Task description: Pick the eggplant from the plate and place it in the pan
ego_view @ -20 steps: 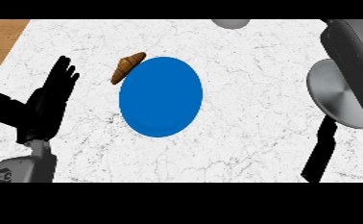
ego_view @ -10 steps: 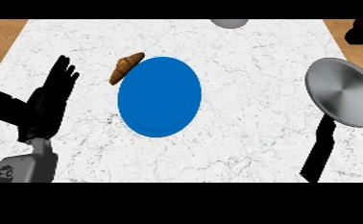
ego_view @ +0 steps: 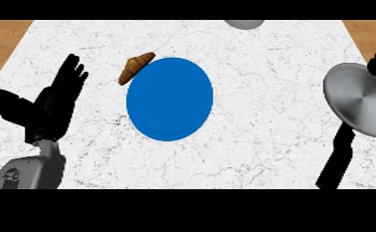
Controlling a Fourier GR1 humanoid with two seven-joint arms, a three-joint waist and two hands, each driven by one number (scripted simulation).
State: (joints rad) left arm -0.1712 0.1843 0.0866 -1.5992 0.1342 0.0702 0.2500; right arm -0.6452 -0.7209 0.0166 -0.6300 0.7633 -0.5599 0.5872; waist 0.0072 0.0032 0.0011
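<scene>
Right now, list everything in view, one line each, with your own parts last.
plate: one, blue, middle of the counter, nothing on its top.
croissant: one, brown, at the plate's upper left rim.
pan: one, grey with a black handle, at the right edge, partly cut off.
grey object: one, at the counter's far edge, mostly cut off, cannot tell what it is.
counter: one, white marble.
left hand: one, black on a grey forearm, open, fingers up, resting at the left.
right hand: barely in view at the right edge.
</scene>
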